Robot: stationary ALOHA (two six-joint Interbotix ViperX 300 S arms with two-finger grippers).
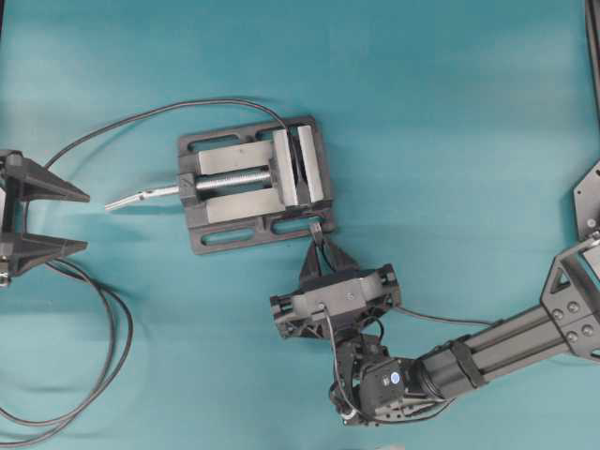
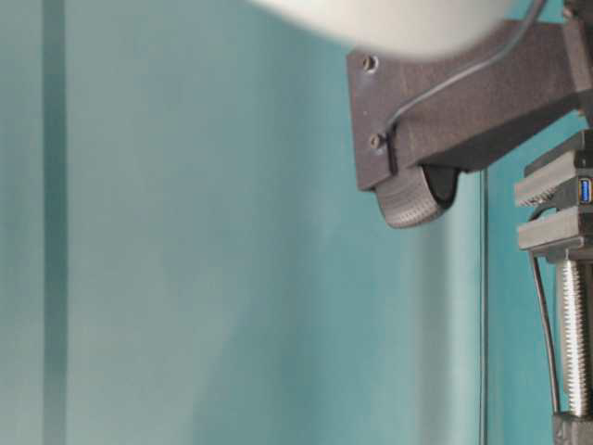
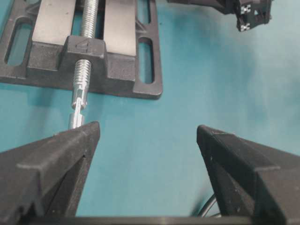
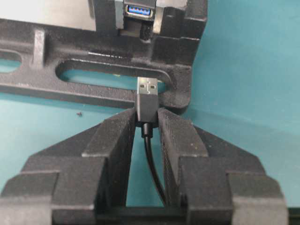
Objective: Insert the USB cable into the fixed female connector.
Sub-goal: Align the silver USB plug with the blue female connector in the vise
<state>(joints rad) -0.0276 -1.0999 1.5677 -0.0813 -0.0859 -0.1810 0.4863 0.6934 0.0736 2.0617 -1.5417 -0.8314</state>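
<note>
just below the fixed female connector (image 4: 139, 10) – right pincer (image 4: 148, 117) clamps the usb cable (image 4: 147, 101) – left pincer (image 3: 147, 136) wide.

Vise (image 4: 178, 51) body between plug (image 4: 146, 96) and socket (image 4: 139, 9), seemingly.

A flat teal tabletop (image 1: 450, 112) fills the whole background, matte and evenly lit. Soft shadows fall beneath objects. No walls or windows show.

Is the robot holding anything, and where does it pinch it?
The right gripper pinches the thin dark USB cable by its small black rectangular plug. The left gripper is open, holding nothing.
</note>
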